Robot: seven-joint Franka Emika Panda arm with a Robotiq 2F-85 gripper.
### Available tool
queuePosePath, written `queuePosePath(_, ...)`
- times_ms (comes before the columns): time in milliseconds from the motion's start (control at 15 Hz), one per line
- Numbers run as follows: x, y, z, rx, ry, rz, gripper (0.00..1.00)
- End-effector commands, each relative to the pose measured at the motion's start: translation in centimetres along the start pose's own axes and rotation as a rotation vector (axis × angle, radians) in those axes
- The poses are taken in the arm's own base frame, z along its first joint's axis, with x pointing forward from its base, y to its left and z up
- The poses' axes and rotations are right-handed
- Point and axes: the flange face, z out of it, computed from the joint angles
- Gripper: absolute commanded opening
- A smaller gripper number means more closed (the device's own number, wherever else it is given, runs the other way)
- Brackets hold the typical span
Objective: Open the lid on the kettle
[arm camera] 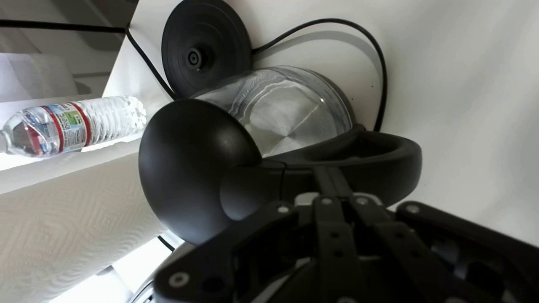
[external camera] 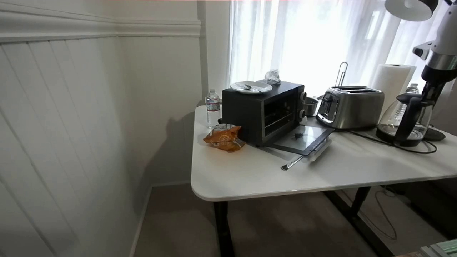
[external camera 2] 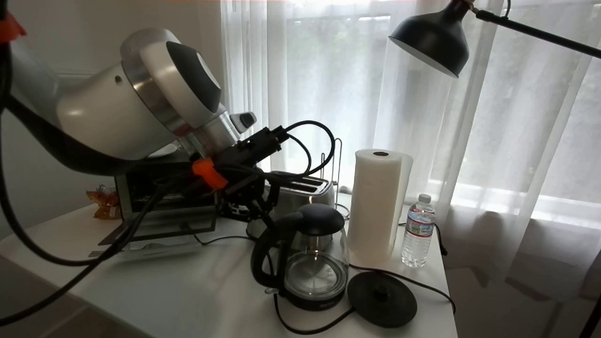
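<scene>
The kettle has a clear glass body and a black handle, and stands upright on the table. It shows in an exterior view and the wrist view. Its round black lid lies down on the kettle's top, as the wrist view also shows. My gripper is shut, fingertips together with nothing between them. The fingertips are at the upper part of the handle, close to the lid. In an exterior view the gripper reaches the handle's top. I cannot tell whether they touch.
The kettle's round black base and its cord lie beside the kettle. A paper-towel roll, a water bottle and a silver toaster stand close by. A toaster oven has its door open. A lamp hangs above.
</scene>
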Motion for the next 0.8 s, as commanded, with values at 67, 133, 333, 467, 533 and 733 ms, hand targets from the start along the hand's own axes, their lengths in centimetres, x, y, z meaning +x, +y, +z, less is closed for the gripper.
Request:
queuePosePath(67,-0.21,-0.15,0.54,-0.018,0.016,0.019,0.0)
queuePosePath(133,-0.19,-0.24,0.61,-0.019,0.016,0.021,0.0)
queuePosePath(333,-0.13,-0.62,0.93,-0.023,0.015,0.02,0.0)
queuePosePath(467,-0.13,-0.76,0.97,-0.032,0.016,0.018,0.0)
queuePosePath(533,-0.14,-0.84,1.03,-0.036,0.015,0.015,0.0)
queuePosePath(733,-0.28,-0.99,1.16,-0.057,0.016,0.011,0.0)
